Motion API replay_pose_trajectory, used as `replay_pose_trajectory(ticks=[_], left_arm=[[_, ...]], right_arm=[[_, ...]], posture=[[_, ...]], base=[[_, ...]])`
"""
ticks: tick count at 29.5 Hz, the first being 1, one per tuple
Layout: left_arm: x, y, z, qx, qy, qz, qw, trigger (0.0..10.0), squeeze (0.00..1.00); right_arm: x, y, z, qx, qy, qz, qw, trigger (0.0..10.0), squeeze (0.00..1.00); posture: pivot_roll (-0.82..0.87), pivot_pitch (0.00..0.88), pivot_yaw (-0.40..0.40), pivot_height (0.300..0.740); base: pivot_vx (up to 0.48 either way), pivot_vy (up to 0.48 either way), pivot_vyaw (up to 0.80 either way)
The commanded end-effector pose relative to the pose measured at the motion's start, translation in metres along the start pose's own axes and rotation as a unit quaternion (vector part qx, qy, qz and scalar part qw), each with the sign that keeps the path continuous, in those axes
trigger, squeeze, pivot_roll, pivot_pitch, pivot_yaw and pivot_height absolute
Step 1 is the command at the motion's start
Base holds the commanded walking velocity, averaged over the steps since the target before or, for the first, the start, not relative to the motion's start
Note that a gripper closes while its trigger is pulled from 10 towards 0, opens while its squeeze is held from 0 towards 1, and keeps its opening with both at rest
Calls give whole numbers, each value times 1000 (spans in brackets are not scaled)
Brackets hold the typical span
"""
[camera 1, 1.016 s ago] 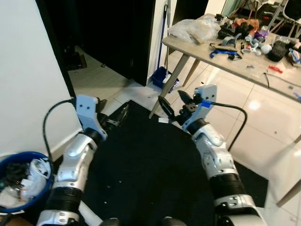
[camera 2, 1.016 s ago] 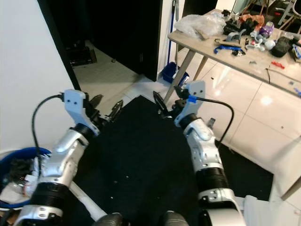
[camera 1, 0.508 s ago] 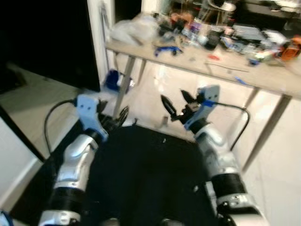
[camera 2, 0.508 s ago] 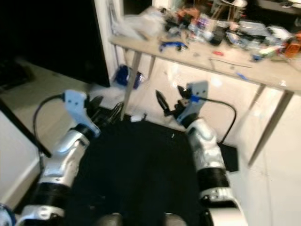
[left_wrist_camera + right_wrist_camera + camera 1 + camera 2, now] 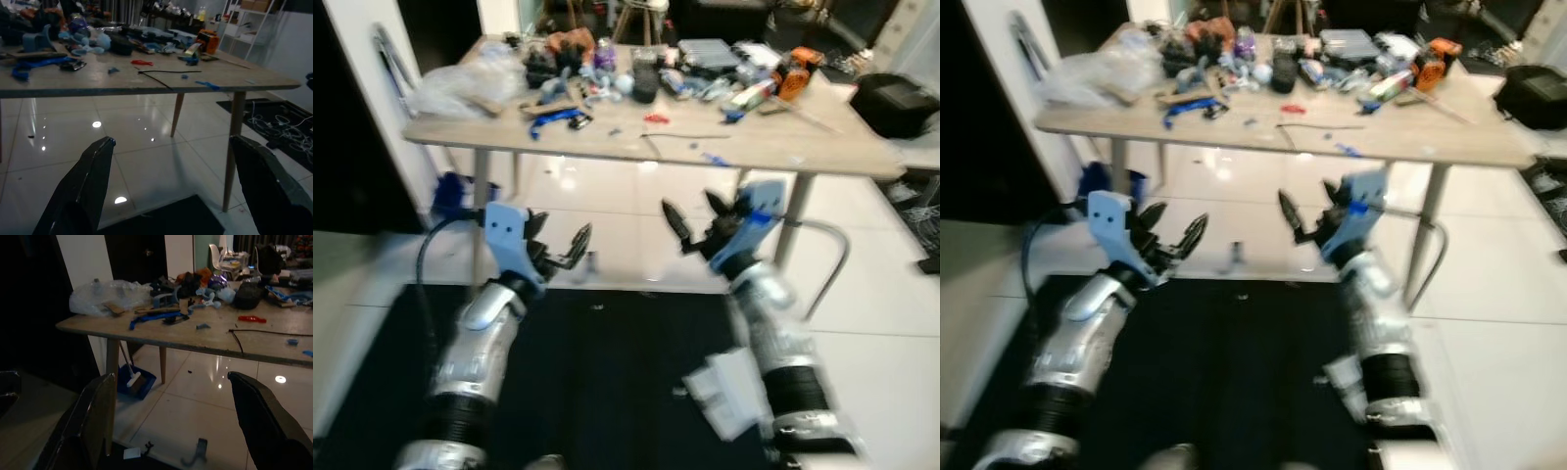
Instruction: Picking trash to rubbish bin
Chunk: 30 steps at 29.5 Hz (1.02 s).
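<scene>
Since a second ago the whole view has swung round: the blue bin of rubbish that sat at the lower left has left the frame, and the cluttered table (image 5: 636,147), then at the upper right, now spans the top of the frame. That is the camera turning, not the things moving.

Trash candidates now: a small pale scrap (image 5: 131,453) on the black mat and a small grey bent piece (image 5: 197,450) on the white tiles lie near the edge of the mat (image 5: 607,372), below the table's front edge. In the left eye view the grey piece (image 5: 592,262) sits at centre left, just beyond the left gripper.

To do this step well, I judge the robot should stop turning so the blur clears, pick one piece, and bend low over it before reaching, since both grippers hang well above the floor.

The left gripper (image 5: 560,252) is at centre left, its fingers (image 5: 83,191) spread wide with nothing between them. The right gripper (image 5: 693,220) is at centre, its fingers (image 5: 93,421) equally wide apart, holding and touching nothing.

A blue dustpan with a brush (image 5: 137,382) rests on the floor by the table's far leg.
</scene>
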<state>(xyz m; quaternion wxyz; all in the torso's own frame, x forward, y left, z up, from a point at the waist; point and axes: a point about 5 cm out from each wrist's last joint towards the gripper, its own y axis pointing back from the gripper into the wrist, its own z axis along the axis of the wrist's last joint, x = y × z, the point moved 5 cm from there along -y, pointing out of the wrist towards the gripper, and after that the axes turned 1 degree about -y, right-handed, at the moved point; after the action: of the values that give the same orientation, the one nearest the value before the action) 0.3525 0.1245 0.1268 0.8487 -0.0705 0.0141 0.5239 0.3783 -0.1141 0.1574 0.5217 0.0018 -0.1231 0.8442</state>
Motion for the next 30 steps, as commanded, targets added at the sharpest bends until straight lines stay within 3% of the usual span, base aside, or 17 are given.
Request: replay_pose_trajectory(ticks=[1,16,26,30], left_arm=[[0,2,-2,4,0,-2,1000,10000,0],[-1,2,-2,4,-3,-5,1000,10000,0],[-2,1,-2,4,-4,-7,1000,10000,0],[-2,1,-2,4,-6,-8,1000,10000,0]], right_arm=[[-2,1,1,-1,3,-3,1000,10000,0],[-3,1,1,0,5,-4,1000,10000,0],[-3,1,0,2,5,-2,1000,10000,0],[-3,1,1,1,4,-3,1000,10000,0]], posture=[[20,0,-11,740],[20,0,-11,740],[17,0,-12,740],[17,0,-12,740]], base=[[311,0,0],[439,0,0],[480,0,-800],[480,0,0]])
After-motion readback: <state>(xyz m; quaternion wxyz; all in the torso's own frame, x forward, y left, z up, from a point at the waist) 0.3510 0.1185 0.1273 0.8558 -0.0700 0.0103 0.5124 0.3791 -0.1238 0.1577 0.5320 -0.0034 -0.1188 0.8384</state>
